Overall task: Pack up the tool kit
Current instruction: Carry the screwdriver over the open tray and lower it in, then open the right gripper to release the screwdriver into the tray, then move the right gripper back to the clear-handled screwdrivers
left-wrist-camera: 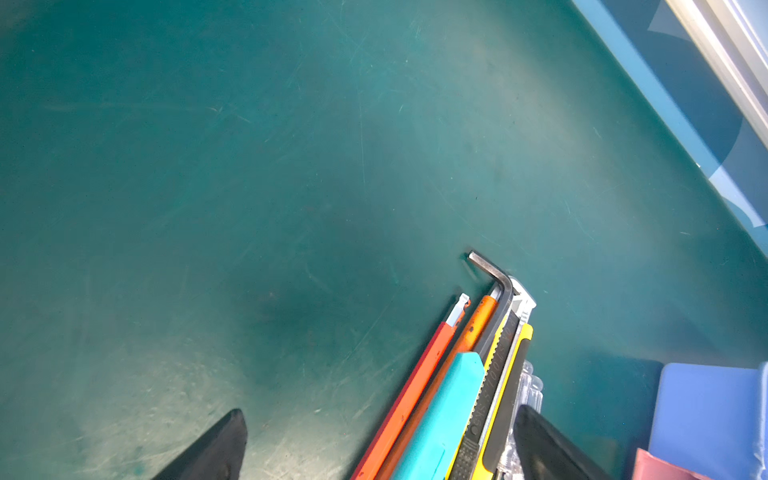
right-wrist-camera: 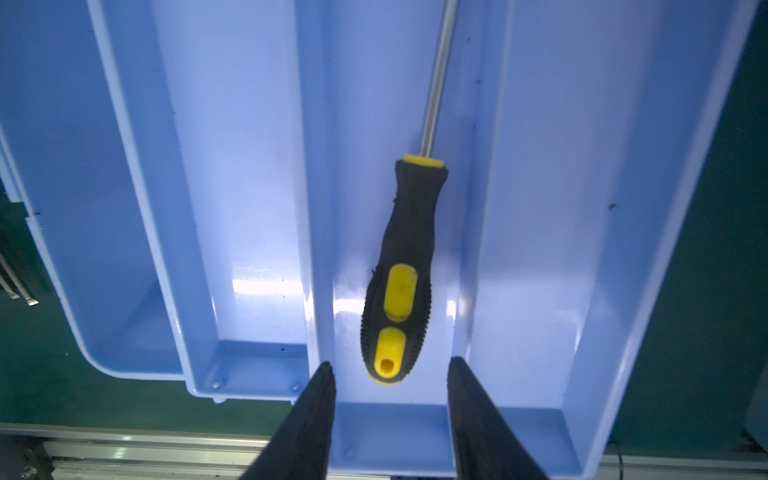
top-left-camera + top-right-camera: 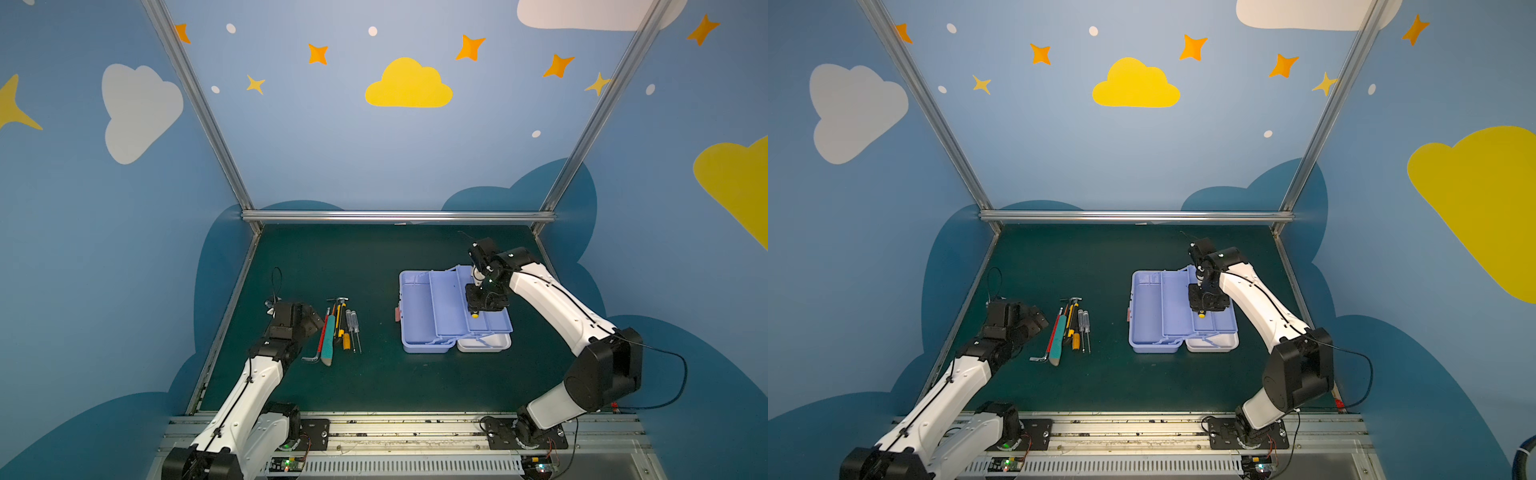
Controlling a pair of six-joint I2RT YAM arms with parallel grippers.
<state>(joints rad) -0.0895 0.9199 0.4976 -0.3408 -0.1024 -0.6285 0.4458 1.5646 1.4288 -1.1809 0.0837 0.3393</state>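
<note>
The tool kit (image 3: pixel 419 316) (image 3: pixel 1146 316) lies open on the green mat, its lavender trays (image 2: pixel 536 208) fanned out over the white lid (image 3: pixel 484 344). My right gripper (image 3: pixel 475 311) (image 2: pixel 390 362) is open just above a narrow tray compartment. A black-and-yellow screwdriver (image 2: pixel 405 249) lies loose in that compartment, its handle end between my fingertips and touching neither. The other tools lie in a row at the left: a hex key (image 1: pixel 494 274), a teal-handled tool (image 1: pixel 449 407), a yellow knife (image 1: pixel 498 374) and clear screwdrivers (image 3: pixel 353 328). My left gripper (image 3: pixel 313 322) (image 1: pixel 380 410) is open beside that row.
The bent end of a hex key lies at the far end of the tool row. The kit's pink handle (image 3: pixel 397 314) faces the tools. Aluminium frame rails (image 3: pixel 395 216) border the mat at the back and both sides. Bare mat (image 3: pixel 374 382) lies between the row and the kit.
</note>
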